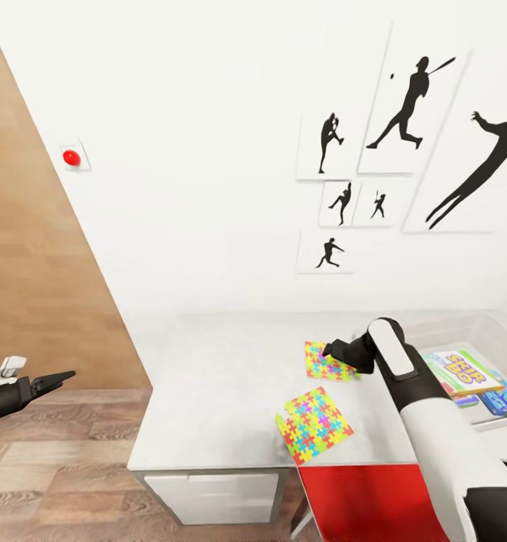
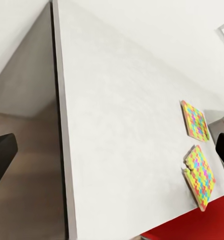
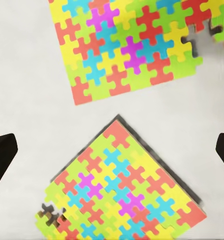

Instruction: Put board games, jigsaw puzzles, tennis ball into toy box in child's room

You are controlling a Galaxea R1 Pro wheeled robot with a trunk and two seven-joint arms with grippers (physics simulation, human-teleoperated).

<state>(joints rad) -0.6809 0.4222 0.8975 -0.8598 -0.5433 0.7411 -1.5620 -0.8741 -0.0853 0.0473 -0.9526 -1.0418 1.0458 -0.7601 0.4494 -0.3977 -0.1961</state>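
White-walled child's room (image 1: 208,150) w/ black sports-silhouette pictures (image 1: 404,150), wood-plank floor (image 1: 57,452) and a wood panel at the wall's left. A small red button (image 1: 71,157) sits on the wall.

The long light-grey counter (image 1: 223,376) is the landmark. Against its far right end sits the pale grey toy box (image 1: 502,331), already holding colourful board games (image 1: 471,376): a yellow-green-red one on top, a blue one beside it. A red surface (image 1: 358,497) shows below the counter's near edge; it looks like a chair's seat.

The right arm (image 1: 426,421), white w/ black wrist, reaches over the counter toward the puzzles. Two jigsaw puzzles lie flat on the counter, just apart, left of the toy box: the far puzzle (image 1: 327,361) near the arm's tip, the near puzzle (image 1: 313,425) at the counter's front edge. Each has a gap where a piece is missing.

Right pincer (image 3: 112,150): jaws spread wide, nothing held, hovering above both puzzles. Left pincer (image 1: 53,379): off the counter's left end over the floor; its jaws are spread wide too, nothing held.

Tennis ball: unseen here.

Risks, as a guess: the puzzles are thin and flat, so fingers may scrape the counter w/o getting under an edge. The near puzzle could slide off the front edge if pushed. Pressing down hard may jam the fingers.
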